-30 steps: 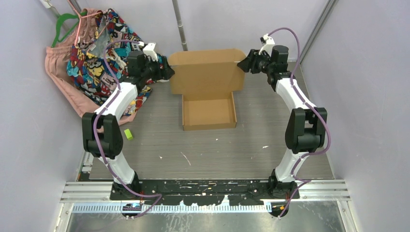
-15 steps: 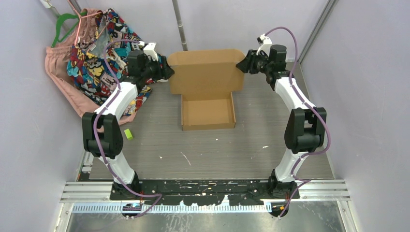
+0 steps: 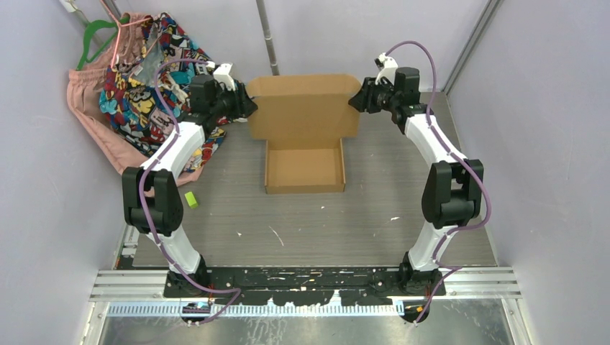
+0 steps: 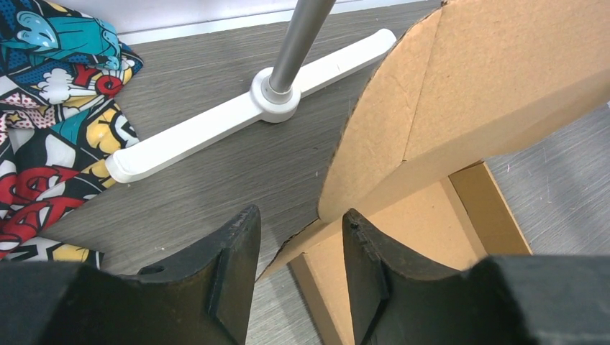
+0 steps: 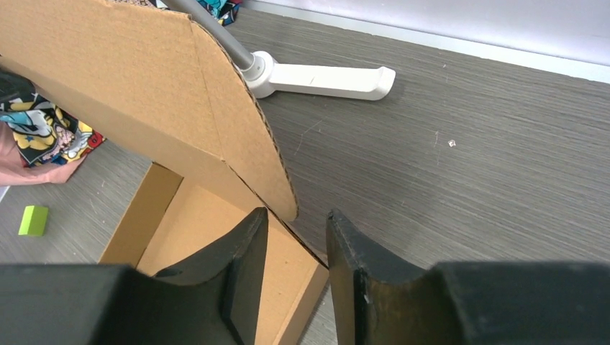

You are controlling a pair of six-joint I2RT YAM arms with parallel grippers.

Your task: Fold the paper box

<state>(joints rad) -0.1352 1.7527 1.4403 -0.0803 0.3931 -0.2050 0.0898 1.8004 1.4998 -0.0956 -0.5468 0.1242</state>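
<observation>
The paper box [image 3: 303,104] is brown cardboard. Its shallow tray [image 3: 303,167] lies on the table and its wide lid stands raised at the back. My left gripper [image 3: 248,108] is at the lid's left rounded side flap [image 4: 374,144]. In the left wrist view that gripper [image 4: 301,213] is open, with the flap's lower corner at the mouth of the gap. My right gripper [image 3: 354,100] is at the right side flap [image 5: 244,136]. It too is open [image 5: 297,213], with the flap's corner just above the gap. The right gripper's fingers touch the lid's edge.
A heap of colourful clothes [image 3: 144,86] and a green hanger [image 3: 93,36] lie at the back left. A small green block [image 3: 190,199] sits on the table at the left. A metal pole on a white foot [image 4: 277,93] stands behind the box. Walls close in on both sides.
Both pairs of jaws have narrowed around the side flaps. The right gripper has pushed left, and the box has slid a little to the left.
</observation>
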